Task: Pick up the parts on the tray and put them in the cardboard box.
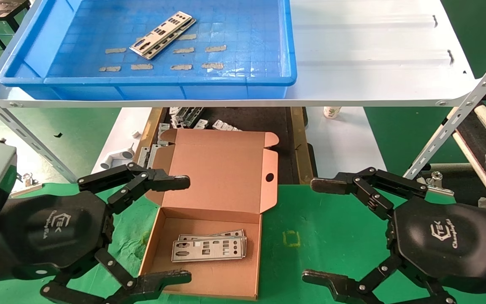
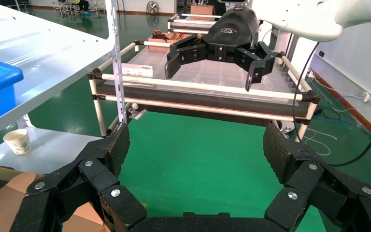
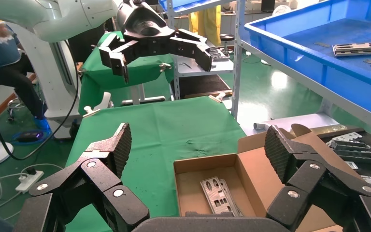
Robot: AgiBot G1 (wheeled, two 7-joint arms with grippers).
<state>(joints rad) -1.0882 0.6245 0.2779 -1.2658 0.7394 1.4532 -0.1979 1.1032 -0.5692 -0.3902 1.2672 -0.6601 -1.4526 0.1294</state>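
Head view. The tray (image 1: 36,76) is shown on the white shelf (image 1: 373,55), with the remaining parts (image 1: 163,34) lying as a diagonal overlapping pair on its gridded floor among tape strips (image 1: 141,66). The cardboard box (image 1: 209,236) is seen below on the green mat (image 1: 310,236), lid hinged back, with three parts (image 1: 209,247) already laid flat inside. The left gripper (image 1: 179,230) is held low at the box's left edge and the right gripper (image 1: 323,230) to the box's right; both are spread wide and carry nothing. The next pickup is judged to call for a lift clear of the shelf's front edge before any reach into the tray, and for a descent over one long edge of the upper plate so that only one plate is taken.

Left wrist view. The spread fingers (image 2: 116,145) of the left gripper are seen with nothing between them; the right gripper (image 2: 207,60) appears farther off, likewise spread.

Right wrist view. The box (image 3: 207,169) and its plates (image 3: 217,193) are seen between the open fingers (image 3: 118,145); the tray (image 3: 319,63) stands higher beyond. A thin plate is judged likely to slip, so a firm closure across its width is advised.
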